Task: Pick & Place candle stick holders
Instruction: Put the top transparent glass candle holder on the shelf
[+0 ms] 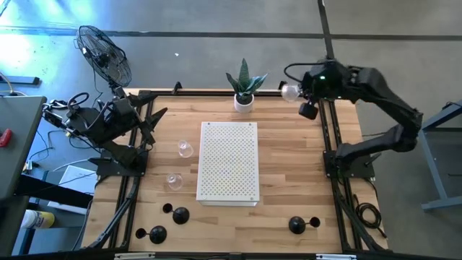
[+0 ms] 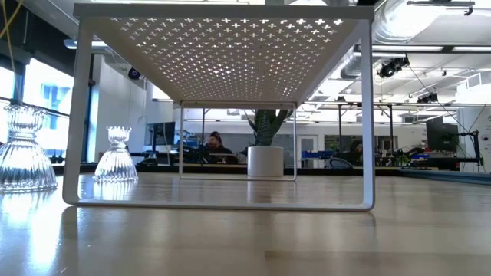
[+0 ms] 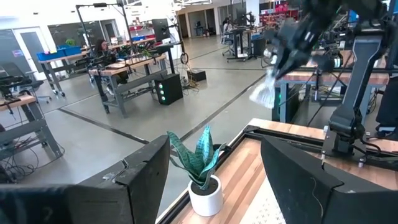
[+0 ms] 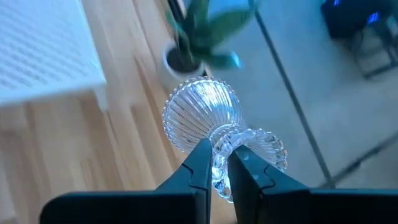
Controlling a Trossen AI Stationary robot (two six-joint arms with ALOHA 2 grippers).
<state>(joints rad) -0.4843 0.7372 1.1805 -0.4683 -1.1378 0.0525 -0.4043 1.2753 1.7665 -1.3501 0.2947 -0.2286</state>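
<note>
My right gripper [image 1: 297,92] is shut on a clear glass candle stick holder [image 4: 205,118], high over the table's far right corner, beside the plant. It also shows in the left wrist view [image 3: 264,93]. Two more glass holders [image 1: 185,149] [image 1: 173,180] stand on their flared bases left of the white riser; the low view shows them too [image 2: 116,157] [image 2: 23,149]. Three black holders [image 1: 179,214] [image 1: 155,232] [image 1: 297,225] stand on their domed bases near the near edge. My left gripper [image 1: 155,119] is open and empty at the far left. My right gripper pinches the glass holder's scalloped top cup by the rim between its two fingers, one inside the cup and one outside. The fingers lie across the cup's rim. The holder is lifted clear of the table and lies on its side in the hold.
A white perforated riser [image 1: 228,160] stands on thin legs at the table's middle. A green plant in a white pot [image 1: 244,92] stands at the far edge. A fan [image 1: 105,54] stands beyond the far left corner. Bare wood lies right of the riser.
</note>
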